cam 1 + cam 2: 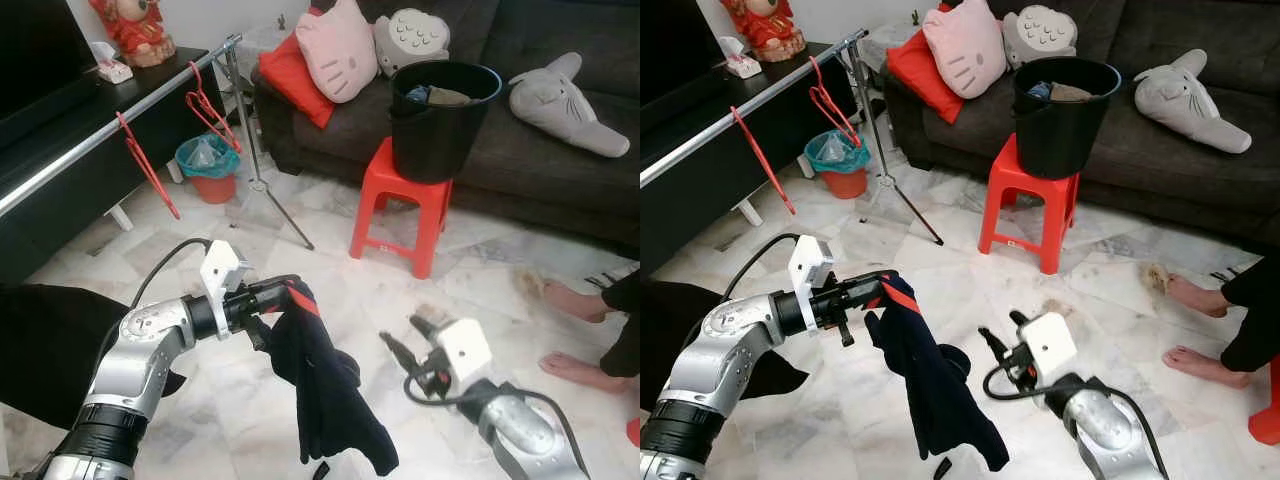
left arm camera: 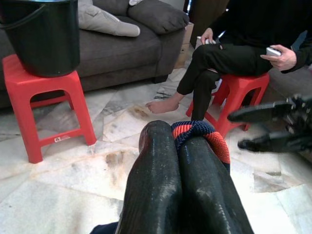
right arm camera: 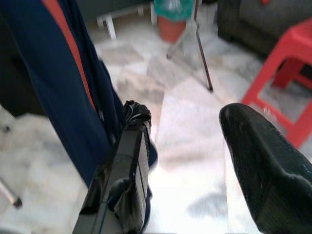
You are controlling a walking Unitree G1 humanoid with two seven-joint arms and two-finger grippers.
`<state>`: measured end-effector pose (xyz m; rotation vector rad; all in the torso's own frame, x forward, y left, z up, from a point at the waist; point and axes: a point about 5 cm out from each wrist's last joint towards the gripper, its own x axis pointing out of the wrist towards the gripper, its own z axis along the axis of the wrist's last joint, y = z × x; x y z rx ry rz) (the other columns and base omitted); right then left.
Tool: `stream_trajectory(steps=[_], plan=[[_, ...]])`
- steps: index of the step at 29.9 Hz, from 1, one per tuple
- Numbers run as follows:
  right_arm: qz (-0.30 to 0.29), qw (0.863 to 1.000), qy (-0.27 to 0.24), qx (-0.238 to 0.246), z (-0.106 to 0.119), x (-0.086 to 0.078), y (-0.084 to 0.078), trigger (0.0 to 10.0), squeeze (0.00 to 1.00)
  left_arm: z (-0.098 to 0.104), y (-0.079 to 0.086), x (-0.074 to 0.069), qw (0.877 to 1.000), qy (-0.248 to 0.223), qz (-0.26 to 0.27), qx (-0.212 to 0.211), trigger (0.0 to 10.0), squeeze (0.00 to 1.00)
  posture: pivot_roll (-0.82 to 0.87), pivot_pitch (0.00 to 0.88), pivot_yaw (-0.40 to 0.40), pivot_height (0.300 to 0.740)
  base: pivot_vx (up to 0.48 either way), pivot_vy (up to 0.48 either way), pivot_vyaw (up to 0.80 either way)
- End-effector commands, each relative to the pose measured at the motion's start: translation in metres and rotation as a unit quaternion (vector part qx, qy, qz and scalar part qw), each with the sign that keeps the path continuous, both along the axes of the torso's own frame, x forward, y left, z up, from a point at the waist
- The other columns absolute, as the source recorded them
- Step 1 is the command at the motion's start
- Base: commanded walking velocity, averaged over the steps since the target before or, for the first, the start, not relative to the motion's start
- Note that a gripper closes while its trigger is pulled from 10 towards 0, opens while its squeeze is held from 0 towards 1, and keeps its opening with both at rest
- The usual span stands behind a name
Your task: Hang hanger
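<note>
Left gripper (image 1: 283, 296) is clamping the red-trimmed collar of a dark navy garment (image 1: 325, 385); fingers (image 2: 195, 190) are pressed together on the trim in the left wrist view. The cloth is hanging straight down below the fingertips, clear of the floor as far as can be told.

Right gripper (image 1: 408, 342) is hovering just beside the hanging cloth, on the side away from the left arm, jaws apart and holding nothing. Its fingers (image 3: 124, 185) are pointing toward the fabric, near but not touching.

Two red hangers (image 1: 146, 165) (image 1: 208, 106) are hanging on the metal rail (image 1: 100, 135), well ahead of both grippers and off to the left arm's side. Neither is being held.

Progress, as a judgement: early. The garment is picked up, but no hanger is in hand, nothing is threaded, nothing is hung. Left: fetching a hanger, dressing it, returning it to the rail.

Beyond the grippers, a black bucket (image 1: 440, 115) is sitting on a red stool (image 1: 400, 205); a person's bare feet (image 1: 580, 300) are resting nearby.
</note>
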<state>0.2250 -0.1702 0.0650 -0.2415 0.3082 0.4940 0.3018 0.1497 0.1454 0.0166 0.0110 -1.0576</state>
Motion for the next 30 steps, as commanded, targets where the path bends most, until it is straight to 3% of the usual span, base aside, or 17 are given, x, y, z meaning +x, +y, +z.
stream_trajectory(steps=[1, 8, 12, 18, 20, 30], plan=[[-0.01, 1.0, 0.027, -0.013, -0.011, -0.005, -0.002, 10.0, 0.0, 0.009, 0.003, 0.003, 1.0, -0.025, 0.006, 0.0, 10.0, 0.0, -0.06, 0.061, 0.081, 0.74, 0.0, 0.0, 0.0], [-0.047, 0.99, 0.12, -0.056, -0.046, -0.019, -0.016, 10.0, 0.0, 0.008, 0.003, 0.003, 1.0, -0.023, 0.006, 0.003, 10.0, 0.0, -0.05, 0.063, 0.08, 0.74, 0.0, 0.0, 0.0], [-0.045, 0.988, 0.133, -0.065, -0.053, -0.022, -0.016, 10.0, 0.0, 0.008, 0.003, 0.004, 1.0, -0.023, 0.008, 0.003, 10.0, 0.0, -0.05, 0.064, 0.081, 0.74, 0.0, 0.0, 0.0], [-0.068, 0.981, 0.171, -0.067, -0.081, -0.029, -0.023, 10.0, 0.0, 0.005, 0.003, 0.003, 1.0, -0.018, 0.013, 0.003, 10.0, 0.0, -0.05, 0.066, 0.081, 0.74, 0.0, 0.0, 0.0], [-0.065, 0.979, 0.18, -0.07, -0.089, -0.031, -0.025, 10.0, 1.0, 0.005, 0.002, 0.003, 1.0, -0.016, 0.015, 0.002, 10.0, 0.0, -0.05, 0.066, 0.082, 0.74, 0.0, 0.0, 0.0], [-0.053, 0.98, 0.177, -0.076, -0.103, -0.031, -0.029, 10.0, 0.99, -0.003, 0.003, 0.001, 1.0, -0.004, 0.023, 0.006, 10.0, 0.0, -0.05, 0.066, 0.082, 0.74, 0.0, 0.0, 0.0]])
